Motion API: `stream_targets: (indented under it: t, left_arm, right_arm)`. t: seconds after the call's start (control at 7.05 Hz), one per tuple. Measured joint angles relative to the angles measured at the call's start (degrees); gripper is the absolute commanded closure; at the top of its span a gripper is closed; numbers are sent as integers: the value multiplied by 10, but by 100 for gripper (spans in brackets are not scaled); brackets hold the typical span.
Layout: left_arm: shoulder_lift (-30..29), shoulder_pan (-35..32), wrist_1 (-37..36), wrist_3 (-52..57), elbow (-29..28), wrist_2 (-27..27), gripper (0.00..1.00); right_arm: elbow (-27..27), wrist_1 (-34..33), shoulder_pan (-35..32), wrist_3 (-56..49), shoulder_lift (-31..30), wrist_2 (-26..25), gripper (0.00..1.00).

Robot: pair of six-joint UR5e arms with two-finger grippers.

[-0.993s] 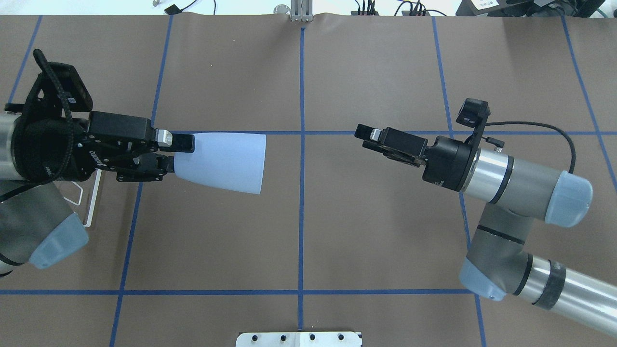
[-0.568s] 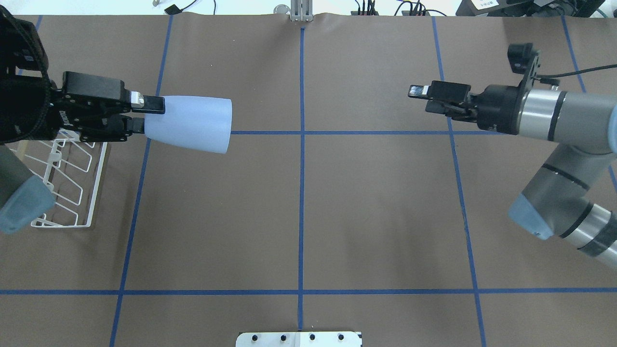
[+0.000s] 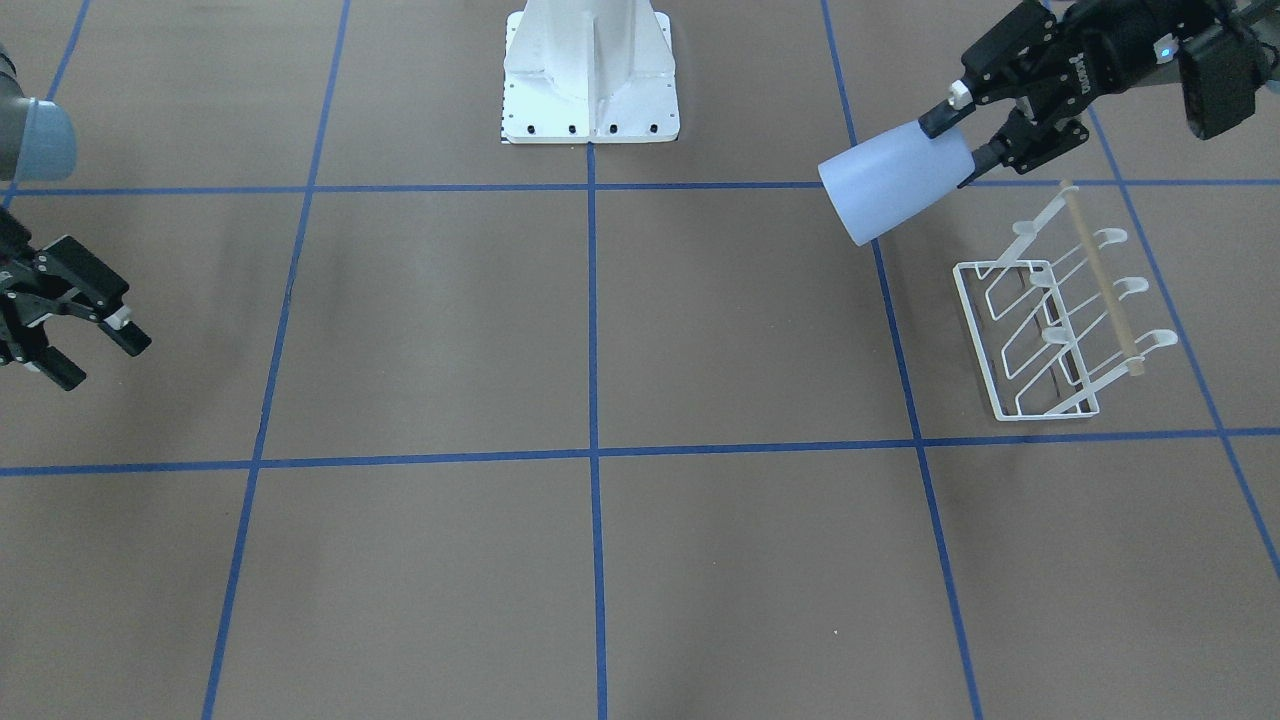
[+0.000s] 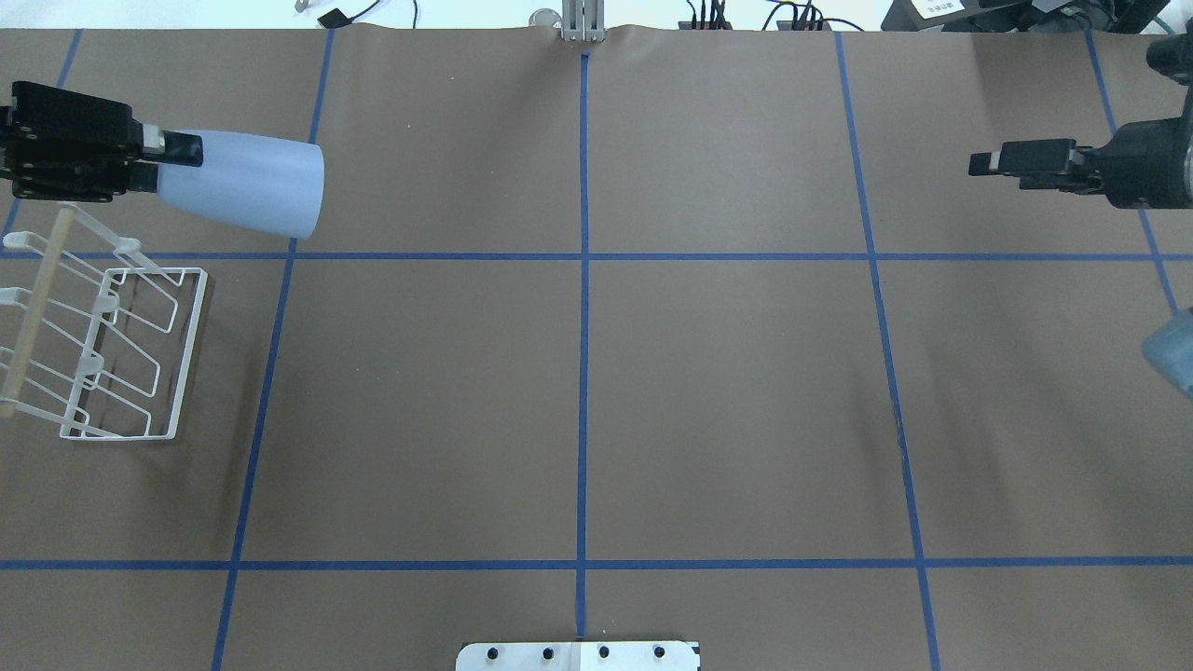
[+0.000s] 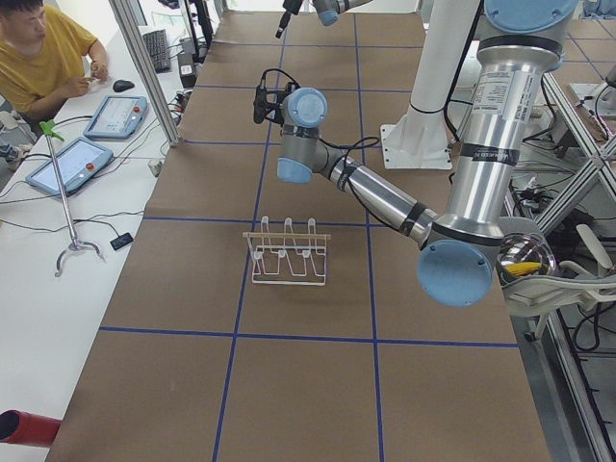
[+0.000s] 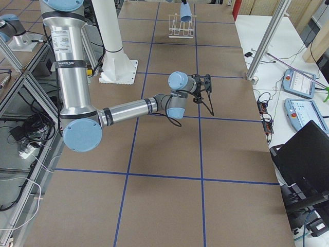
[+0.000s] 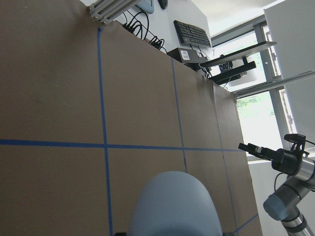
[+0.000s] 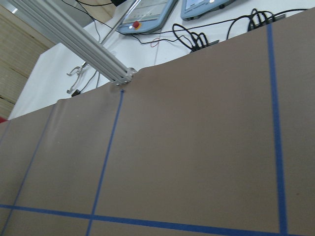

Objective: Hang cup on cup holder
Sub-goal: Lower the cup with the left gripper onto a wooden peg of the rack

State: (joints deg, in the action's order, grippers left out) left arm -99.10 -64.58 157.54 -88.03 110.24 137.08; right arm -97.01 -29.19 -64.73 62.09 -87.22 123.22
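My left gripper [image 4: 175, 164] is shut on the narrow base end of the pale blue cup [image 4: 244, 183]. It holds the cup on its side in the air, mouth toward the table's middle, at the far left. In the front view the cup [image 3: 890, 188] and left gripper [image 3: 958, 128] hang just off the end of the white wire cup holder [image 3: 1058, 322]. The cup holder [image 4: 104, 347] stands on the table with its wooden rod [image 4: 35, 308] on the outer side. The cup fills the bottom of the left wrist view [image 7: 172, 209]. My right gripper [image 3: 98, 358] is open and empty at the opposite end [image 4: 988, 166].
The white bolted robot base [image 3: 590, 80] sits at the table's near edge [image 4: 578, 655]. Blue tape lines grid the brown table cover. An operator [image 5: 48, 48] sits beyond the far side with teach pendants [image 5: 72, 162] and cables.
My left gripper has carried the cup further to the far left, uncovering the cup holder. My right arm has drawn back toward the table's right edge.
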Motion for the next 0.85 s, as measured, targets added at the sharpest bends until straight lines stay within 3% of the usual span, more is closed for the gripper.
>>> stream_targets:
  t: [0.57,0.85]
  left_arm:
    - [26,-52,-141,191,4,3,100]
    - [29,-68,-213,279,5,-1,100]
  right_arm:
    - [-1,-219,-93,-321,-60,24,1]
    - [-1,-325,-143,-431,-69,64,1]
